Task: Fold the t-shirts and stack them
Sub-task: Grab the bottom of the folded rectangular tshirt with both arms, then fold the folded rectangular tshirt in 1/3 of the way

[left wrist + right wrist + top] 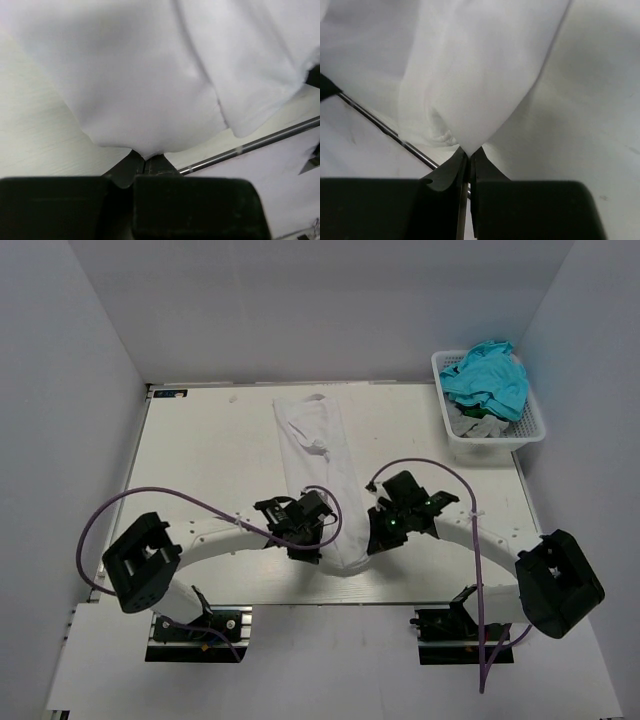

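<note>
A white t-shirt [320, 465] lies folded into a long narrow strip down the middle of the table, from the far edge to the near edge. My left gripper [305, 550] is shut on the strip's near left corner; in the left wrist view the cloth [150, 90] runs into the closed fingertips [145, 159]. My right gripper [375, 540] is shut on the near right corner, where the white cloth [480, 75] narrows to a point between the closed tips [469, 151]. Both grippers sit close together near the table's front edge.
A white basket [455, 430] at the far right holds a teal garment [490, 375] and grey cloth. The table's metal front rail [260, 142] passes just under both grippers. Purple cables [190, 502] loop over both arms. White walls enclose the table.
</note>
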Controlling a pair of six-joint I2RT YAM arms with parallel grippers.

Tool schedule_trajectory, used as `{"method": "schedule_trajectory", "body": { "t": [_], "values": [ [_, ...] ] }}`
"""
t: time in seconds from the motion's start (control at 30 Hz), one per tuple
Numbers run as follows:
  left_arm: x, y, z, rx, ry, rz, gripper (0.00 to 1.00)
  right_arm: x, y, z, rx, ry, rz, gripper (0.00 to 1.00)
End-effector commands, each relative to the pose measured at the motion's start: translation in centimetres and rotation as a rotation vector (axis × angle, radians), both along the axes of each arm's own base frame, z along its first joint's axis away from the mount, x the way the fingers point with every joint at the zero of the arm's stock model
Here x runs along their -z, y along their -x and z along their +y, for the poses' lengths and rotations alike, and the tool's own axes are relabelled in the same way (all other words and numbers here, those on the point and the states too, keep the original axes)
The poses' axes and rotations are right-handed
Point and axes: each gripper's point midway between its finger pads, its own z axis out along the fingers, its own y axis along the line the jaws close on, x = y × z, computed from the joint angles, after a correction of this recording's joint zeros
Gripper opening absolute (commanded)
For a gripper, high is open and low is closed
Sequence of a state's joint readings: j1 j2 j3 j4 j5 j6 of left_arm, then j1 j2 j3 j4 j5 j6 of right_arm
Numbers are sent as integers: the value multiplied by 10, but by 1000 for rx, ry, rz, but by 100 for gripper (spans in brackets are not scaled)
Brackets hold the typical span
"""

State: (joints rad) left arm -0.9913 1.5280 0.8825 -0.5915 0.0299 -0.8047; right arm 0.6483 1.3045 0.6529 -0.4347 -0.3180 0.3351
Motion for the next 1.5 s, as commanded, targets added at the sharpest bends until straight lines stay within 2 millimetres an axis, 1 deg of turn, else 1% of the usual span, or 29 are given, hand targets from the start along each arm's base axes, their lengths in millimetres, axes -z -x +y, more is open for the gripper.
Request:
{"method": "schedule_trajectory", "body": {
  "t": [0.0, 0.03, 0.1, 0.13, 0.17, 0.2, 0.3, 0.37, 0.43, 0.47, 0.5, 0.53, 0.57, 0.6, 0.63, 0.67, 0.7, 0.8, 0.87, 0.9, 0.93, 0.97, 1.0, 1.03, 1.1, 1.27, 1.33, 1.37, 1.47],
  "values": [
    [-47, -37, -3, -76, 58, -196, 0, -30, -33, 15, 25, -20, -106, 4],
    [-50, -45, -1, -97, 45, -234, 0, -44, -51, 22, 44, -31, -151, 4],
    [-60, -63, 2, -163, 46, -275, 0, -51, -69, 25, 87, -17, -185, 3],
    [-58, -67, 11, -192, -4, -293, 0, -46, -72, 27, 89, 2, -170, 3],
    [-63, -81, 15, -244, -21, -306, 0, -66, -91, 31, 119, -14, -219, 3],
    [-65, -88, 21, -278, -44, -317, 0, -65, -95, 34, 118, -11, -216, 3],
    [-77, -115, 29, -357, -35, -360, 0, -84, -125, 42, 160, -12, -261, 3],
    [-84, -130, 29, -380, -9, -375, 0, -82, -137, 44, 176, 5, -252, 3],
    [-83, -144, 36, -412, -18, -369, 0, -89, -148, 45, 191, 7, -257, 3],
    [-89, -152, 36, -412, -13, -383, 0, -82, -154, 47, 189, 20, -247, 3],
    [-90, -160, 42, -425, -23, -386, 0, -95, -165, 53, 195, 0, -272, 3],
    [-94, -166, 44, -432, -21, -407, 0, -96, -169, 54, 197, 0, -272, 3],
    [-100, -173, 43, -431, -11, -426, 0, -92, -177, 59, 198, 4, -262, 3],
    [-104, -178, 41, -405, 8, -446, 0, -101, -185, 63, 202, -11, -275, 3],
    [-110, -186, 41, -403, 26, -462, 0, -95, -186, 64, 199, -2, -250, 3],
    [-109, -188, 38, -380, 32, -467, 0, -100, -192, 68, 193, -18, -261, 3],
    [-116, -196, 36, -367, 56, -489, 0, -95, -197, 72, 191, -12, -250, 3],
    [-114, -212, 32, -355, 48, -496, 0, -96, -208, 77, 184, -26, -254, 3],
    [-103, -220, 29, -356, 33, -472, 0, -95, -214, 77, 185, -25, -258, 3],
    [-99, -225, 33, -358, 16, -466, 0, -89, -218, 78, 186, -17, -249, 3],
    [-102, -232, 33, -368, 19, -471, 0, -95, -224, 80, 189, -27, -265, 3],
    [-93, -236, 35, -374, 10, -451, 0, -93, -226, 79, 192, -23, -261, 3],
    [-94, -242, 35, -371, 13, -452, 0, -87, -232, 80, 197, -16, -248, 3],
    [-92, -248, 39, -386, 8, -450, 0, -88, -235, 82, 196, -21, -250, 3],
    [-81, -253, 43, -394, -10, -422, 0, -79, -240, 83, 196, -11, -233, 4],
    [-74, -266, 55, -422, 4, -390, 0, -64, -252, 80, 218, -4, -201, 4],
    [-72, -271, 56, -416, 9, -396, 0, -60, -255, 84, 206, -21, -196, 6],
    [-63, -271, 53, -409, 10, -380, 0, -61, -259, 82, 211, -27, -201, 6],
    [-60, -278, 46, -379, 39, -371, 0, -59, -264, 90, 171, -74, -204, 12]
  ]
}}
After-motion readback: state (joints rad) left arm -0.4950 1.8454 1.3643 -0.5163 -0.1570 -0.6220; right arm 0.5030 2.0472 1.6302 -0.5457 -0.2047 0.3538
